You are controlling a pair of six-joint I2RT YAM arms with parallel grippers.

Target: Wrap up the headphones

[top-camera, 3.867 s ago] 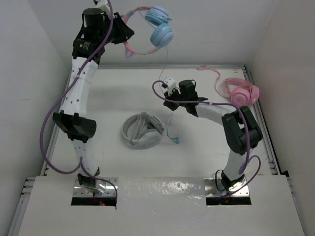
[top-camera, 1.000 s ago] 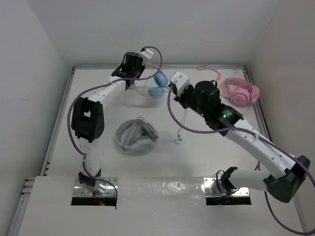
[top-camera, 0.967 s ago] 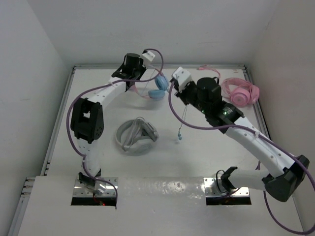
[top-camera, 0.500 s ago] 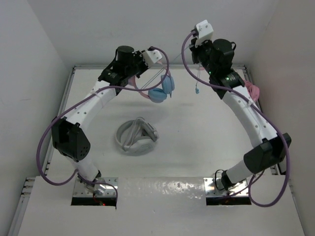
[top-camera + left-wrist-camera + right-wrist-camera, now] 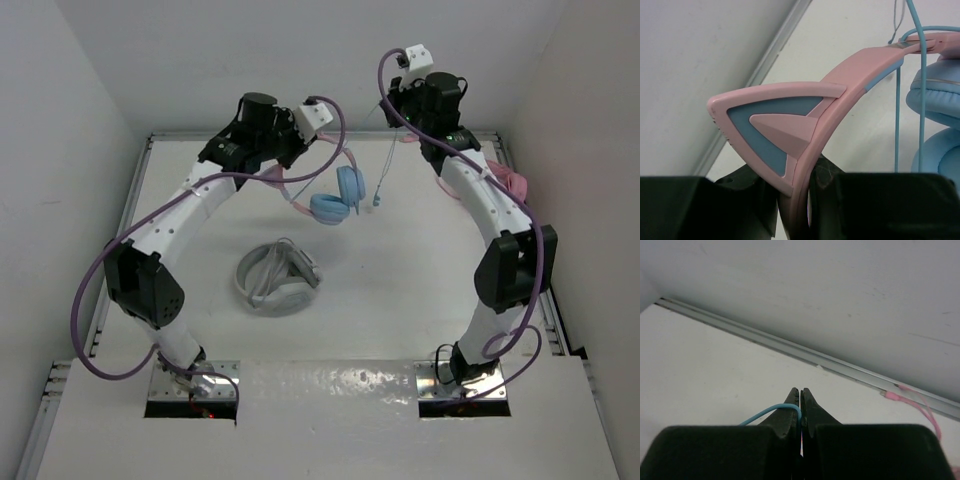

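The headphones (image 5: 335, 192) have a pink cat-ear headband (image 5: 805, 120) and light blue ear cups (image 5: 937, 125). They hang in the air above the back of the table. My left gripper (image 5: 280, 150) is shut on the headband (image 5: 300, 178), just below a cat ear. The thin light blue cable (image 5: 386, 165) runs from the headphones up to my right gripper (image 5: 398, 100), which is shut on it. In the right wrist view the cable (image 5: 771, 413) curls out from between the closed fingers (image 5: 792, 402). The cable's plug (image 5: 377, 203) dangles beside the ear cups.
White-grey headphones (image 5: 279, 277) lie in the middle of the table. All-pink headphones (image 5: 507, 184) lie at the back right behind my right arm, their pink cable (image 5: 912, 401) along the back wall. White walls enclose the table on three sides.
My right arm has risen and my left arm has come down. My left gripper swung the headphones right and forward. My right gripper carried the cable up toward the back wall, and the plug now hangs next to the ear cups.
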